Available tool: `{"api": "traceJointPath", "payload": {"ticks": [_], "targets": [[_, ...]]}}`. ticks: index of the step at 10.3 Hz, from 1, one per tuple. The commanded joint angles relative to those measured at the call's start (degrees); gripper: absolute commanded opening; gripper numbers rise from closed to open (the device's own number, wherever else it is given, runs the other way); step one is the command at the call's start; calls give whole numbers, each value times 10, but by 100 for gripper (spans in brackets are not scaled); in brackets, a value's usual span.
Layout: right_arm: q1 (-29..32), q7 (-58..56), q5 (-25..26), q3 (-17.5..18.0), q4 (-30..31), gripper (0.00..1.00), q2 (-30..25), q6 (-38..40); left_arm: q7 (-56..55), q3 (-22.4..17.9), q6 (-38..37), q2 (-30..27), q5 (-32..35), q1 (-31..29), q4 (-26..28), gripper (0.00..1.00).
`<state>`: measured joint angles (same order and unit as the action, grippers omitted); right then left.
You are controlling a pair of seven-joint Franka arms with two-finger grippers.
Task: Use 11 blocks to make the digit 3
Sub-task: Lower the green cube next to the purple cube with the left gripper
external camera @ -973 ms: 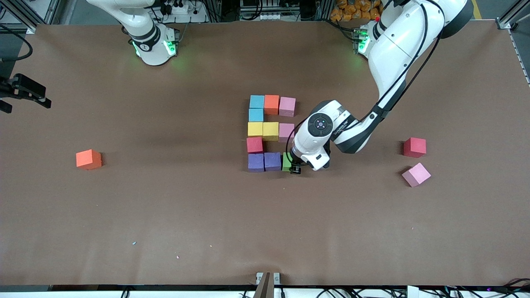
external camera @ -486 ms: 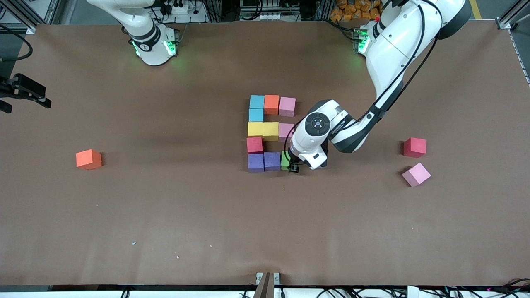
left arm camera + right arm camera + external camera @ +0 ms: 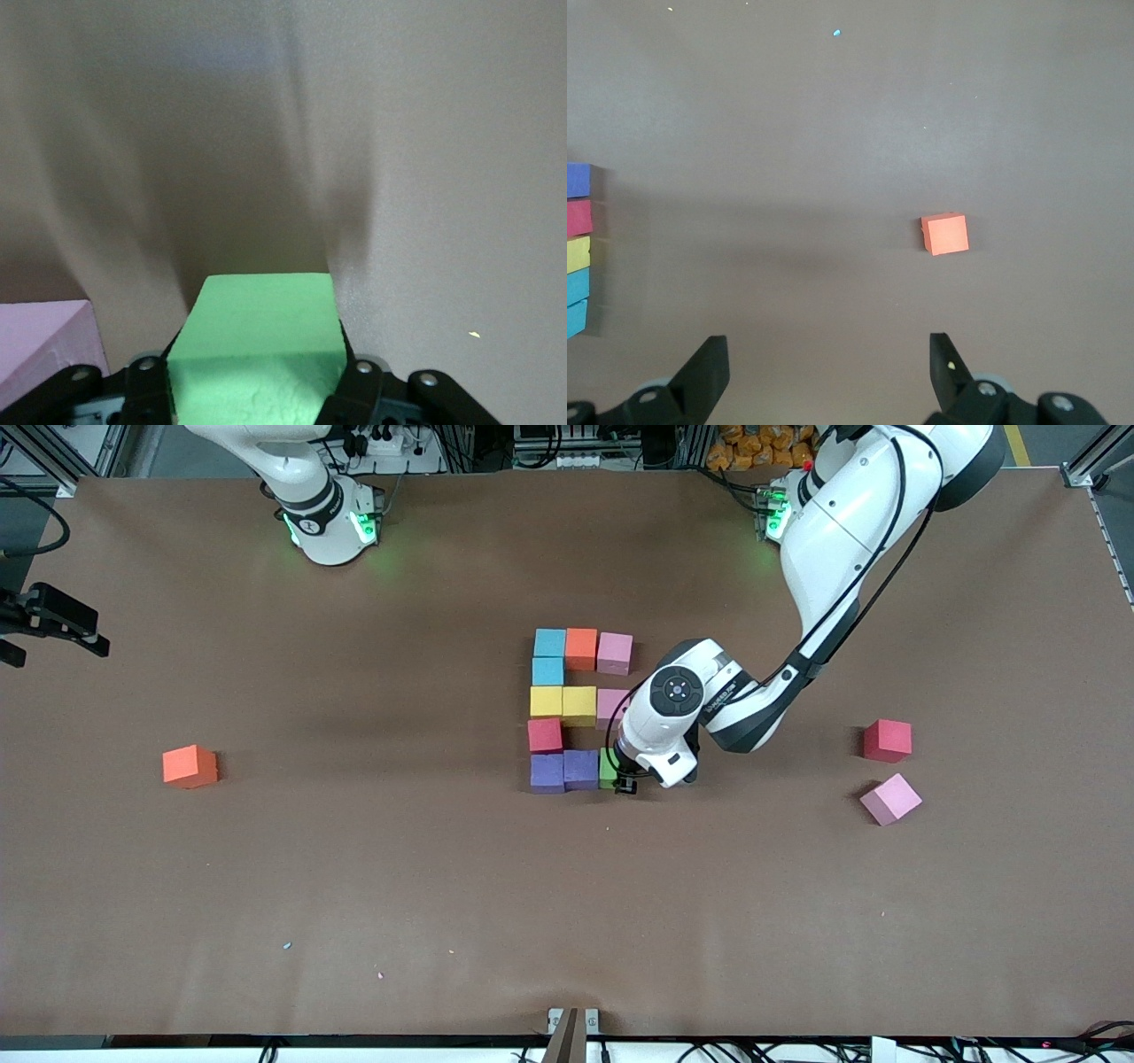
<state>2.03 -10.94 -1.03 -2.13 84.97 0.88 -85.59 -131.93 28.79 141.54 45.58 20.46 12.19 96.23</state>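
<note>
Left gripper (image 3: 623, 772) clamped on small green foam cube (image 3: 257, 341), at frame centre, touching the purple foam cube (image 3: 581, 769) ending the digit's lowest bar on the brown counter (image 3: 354, 886). Right gripper (image 3: 824, 372) spread wide, empty, waiting over bare counter.

High front camera faces robots, wrist cameras look down at table (image 3: 354, 868)
</note>
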Motion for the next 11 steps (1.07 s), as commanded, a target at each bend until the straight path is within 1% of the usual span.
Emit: {"api": "traceJointPath", "payload": {"ticks": [1, 2, 3, 4, 5, 6, 11], "targets": [[10, -7, 2, 7, -8, 100, 3, 2, -12, -6, 1, 10, 7, 6, -14, 7], [10, -7, 2, 7, -8, 100, 3, 2, -13, -6, 1, 11, 5, 6, -17, 8], [10, -7, 2, 7, -8, 100, 3, 2, -14, -6, 1, 11, 5, 6, -20, 12], [10, -7, 2, 7, -8, 100, 3, 2, -11, -6, 1, 11, 7, 6, -21, 32], [10, -7, 2, 7, -8, 100, 3, 2, -10, -6, 1, 11, 9, 6, -21, 92], [10, -7, 2, 7, -8, 100, 3, 2, -10, -6, 1, 11, 5, 8, -21, 100], [10, -7, 2, 7, -8, 100, 3, 2, -15, -6, 1, 3, 5, 7, -20, 100]]}}
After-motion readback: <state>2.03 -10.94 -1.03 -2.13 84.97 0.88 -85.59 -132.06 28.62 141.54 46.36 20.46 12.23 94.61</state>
